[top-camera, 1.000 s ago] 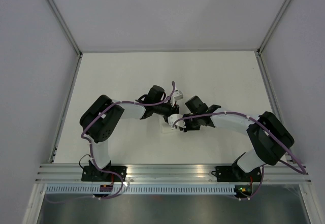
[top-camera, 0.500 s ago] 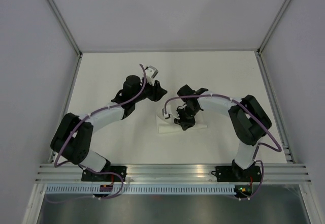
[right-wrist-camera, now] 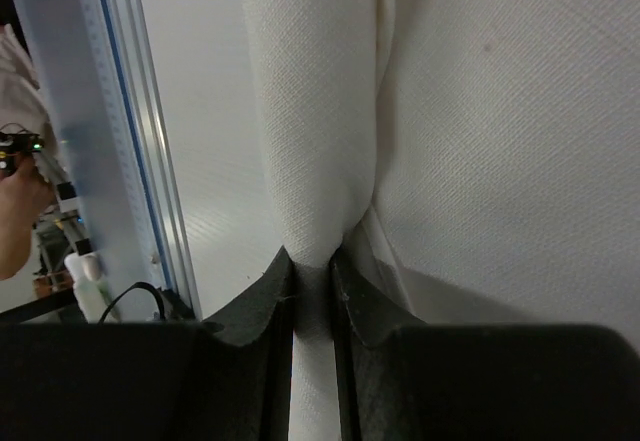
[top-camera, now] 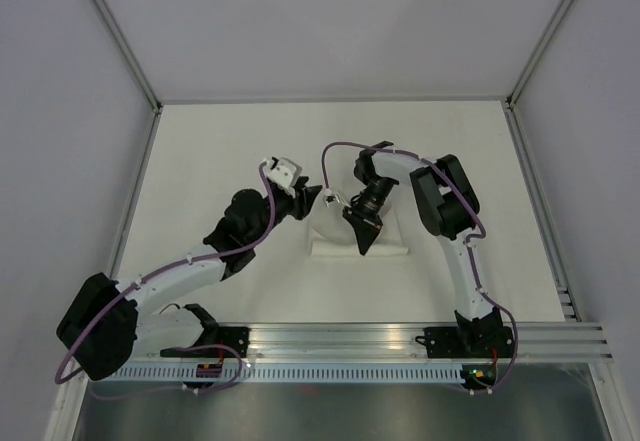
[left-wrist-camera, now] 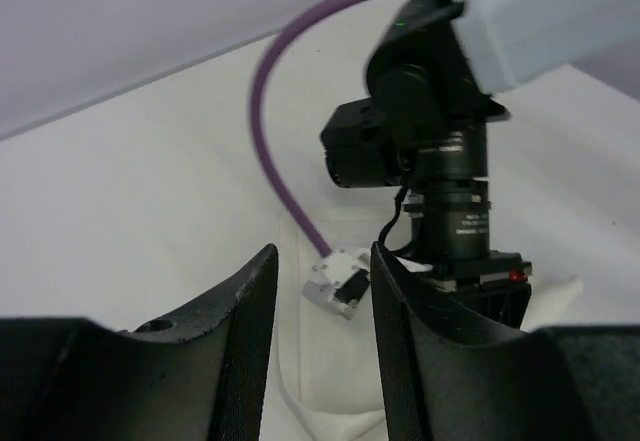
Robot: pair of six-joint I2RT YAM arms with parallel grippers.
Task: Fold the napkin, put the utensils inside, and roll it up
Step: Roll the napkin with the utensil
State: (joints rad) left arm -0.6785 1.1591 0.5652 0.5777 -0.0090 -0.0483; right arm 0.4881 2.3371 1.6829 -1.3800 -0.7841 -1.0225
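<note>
napkin [right-wrist-camera: 320,111] matt woven cloth, table [top-camera: 230,141] smooth matt

My white, textured napkin [top-camera: 335,247] lies mid-tabletop toward the near edge, one raised fold pinched in my right end effector [right-wrist-camera: 312,263].

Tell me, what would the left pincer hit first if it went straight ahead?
Probably the white cable plug on the right arm, just above the napkin; depth is hard to judge.
</note>
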